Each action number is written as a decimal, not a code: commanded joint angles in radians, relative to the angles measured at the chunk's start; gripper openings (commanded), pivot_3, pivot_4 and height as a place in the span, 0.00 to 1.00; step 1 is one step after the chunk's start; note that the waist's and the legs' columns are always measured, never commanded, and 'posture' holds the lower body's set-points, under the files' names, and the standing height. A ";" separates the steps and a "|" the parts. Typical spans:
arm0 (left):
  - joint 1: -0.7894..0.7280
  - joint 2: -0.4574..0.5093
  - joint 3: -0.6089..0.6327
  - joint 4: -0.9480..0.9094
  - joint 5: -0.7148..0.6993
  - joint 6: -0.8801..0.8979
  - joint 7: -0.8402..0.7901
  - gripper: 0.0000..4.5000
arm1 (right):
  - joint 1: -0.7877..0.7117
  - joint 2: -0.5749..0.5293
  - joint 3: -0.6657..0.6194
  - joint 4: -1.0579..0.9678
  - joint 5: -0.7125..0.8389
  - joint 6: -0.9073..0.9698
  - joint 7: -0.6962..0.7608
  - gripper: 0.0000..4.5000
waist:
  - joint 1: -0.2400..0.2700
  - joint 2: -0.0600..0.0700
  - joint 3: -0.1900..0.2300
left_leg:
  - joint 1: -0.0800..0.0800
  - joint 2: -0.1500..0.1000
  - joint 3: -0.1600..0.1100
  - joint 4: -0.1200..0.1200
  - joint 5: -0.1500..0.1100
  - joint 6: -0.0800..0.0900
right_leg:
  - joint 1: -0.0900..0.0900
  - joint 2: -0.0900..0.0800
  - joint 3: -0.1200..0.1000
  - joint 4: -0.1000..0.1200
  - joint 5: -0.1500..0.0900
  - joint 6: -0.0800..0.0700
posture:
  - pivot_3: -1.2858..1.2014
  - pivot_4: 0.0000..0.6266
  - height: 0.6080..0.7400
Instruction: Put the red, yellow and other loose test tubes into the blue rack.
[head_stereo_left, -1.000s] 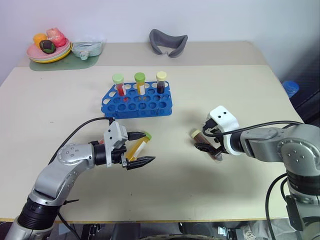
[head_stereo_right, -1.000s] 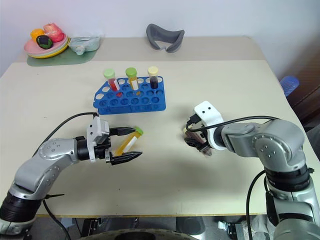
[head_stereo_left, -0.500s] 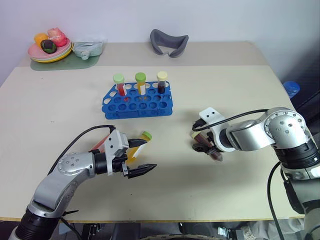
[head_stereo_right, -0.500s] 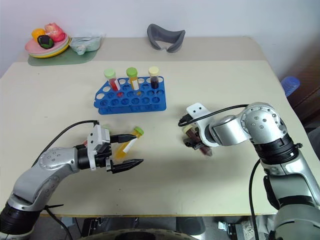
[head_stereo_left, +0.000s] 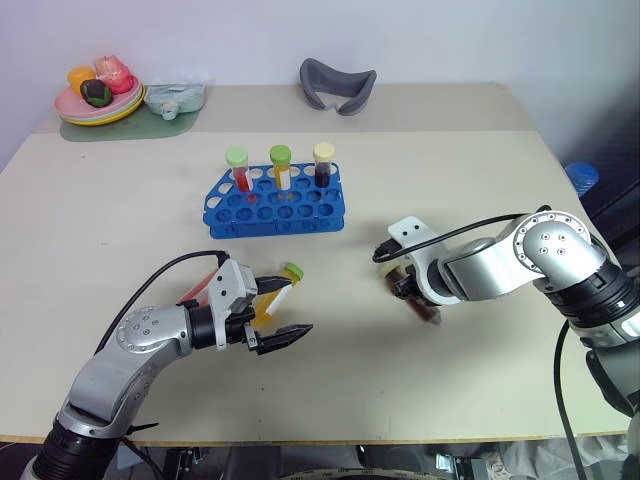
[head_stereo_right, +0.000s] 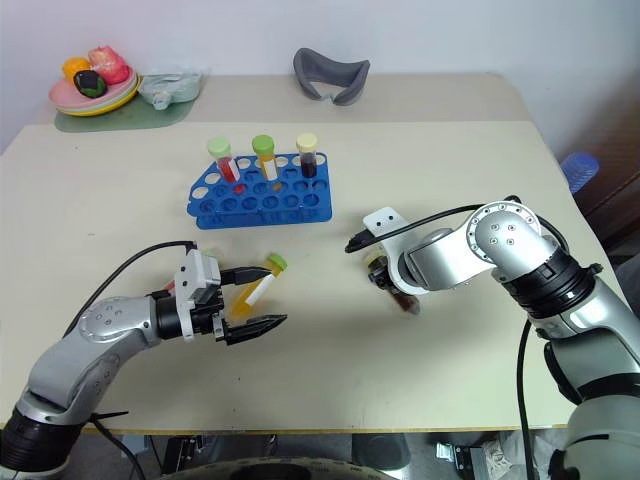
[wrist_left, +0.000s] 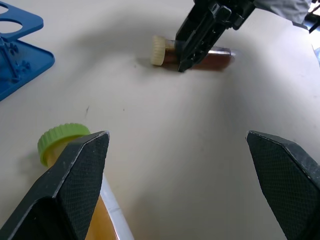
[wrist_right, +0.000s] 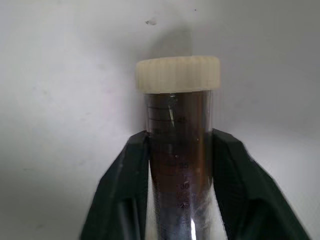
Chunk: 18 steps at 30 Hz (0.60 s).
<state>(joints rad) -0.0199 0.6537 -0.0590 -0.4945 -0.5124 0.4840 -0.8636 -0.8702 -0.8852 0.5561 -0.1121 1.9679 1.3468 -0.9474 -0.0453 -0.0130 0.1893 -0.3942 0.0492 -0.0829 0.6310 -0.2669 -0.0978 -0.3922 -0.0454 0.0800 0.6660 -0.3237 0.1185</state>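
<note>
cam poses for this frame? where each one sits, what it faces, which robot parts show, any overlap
Left eye, right eye: head, facing forward-down over the table; both arms, blue rack.
Left wrist: along the open left gripper, over the yellow tube, facing the right gripper.
Right wrist: along the right gripper's fingers, shut on the dark tube.
Shared: the dark tube shows in all views.

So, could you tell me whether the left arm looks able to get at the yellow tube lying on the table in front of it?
Probably yes: the left gripper stands open right over the yellow tube, one finger already beside it, and nothing lies between.
</note>
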 joint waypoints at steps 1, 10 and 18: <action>-0.005 -0.001 0.018 -0.024 -0.002 -0.021 0.001 1.00 | -0.003 -0.009 0.027 -0.005 0.004 -0.012 0.000 0.37 | -0.001 0.000 0.000 | 0.000 0.000 0.000 0.000 0.000 0.000 | 0.000 0.000 0.000 0.000 0.000 0.000 | 0.52 0.24 1.00; -0.013 0.001 0.047 -0.022 -0.013 -0.005 0.019 1.00 | -0.046 0.008 -0.009 -0.045 -0.039 -0.037 0.011 0.22 | -0.002 0.000 0.000 | 0.000 0.000 0.000 0.000 0.000 0.000 | 0.000 0.000 0.000 0.000 0.000 0.000 | 0.52 0.24 1.00; 0.039 -0.010 0.214 0.024 -0.045 0.003 0.100 1.00 | -0.014 0.059 -0.092 -0.392 -0.701 -0.257 0.547 0.22 | 0.002 0.001 0.000 | -0.014 0.001 -0.001 0.001 0.000 0.000 | -0.015 0.001 -0.001 0.001 0.000 0.000 | 0.52 0.24 1.00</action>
<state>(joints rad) 0.0084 0.6476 0.1111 -0.4672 -0.5530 0.4966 -0.7804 -0.8936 -0.8294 0.4933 -0.4377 1.4320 1.1887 -0.5243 -0.0430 -0.0117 0.1898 -0.4082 0.0496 -0.0843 0.6316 -0.2667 -0.0981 -0.4069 -0.0452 0.0786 0.6671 -0.3236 0.1186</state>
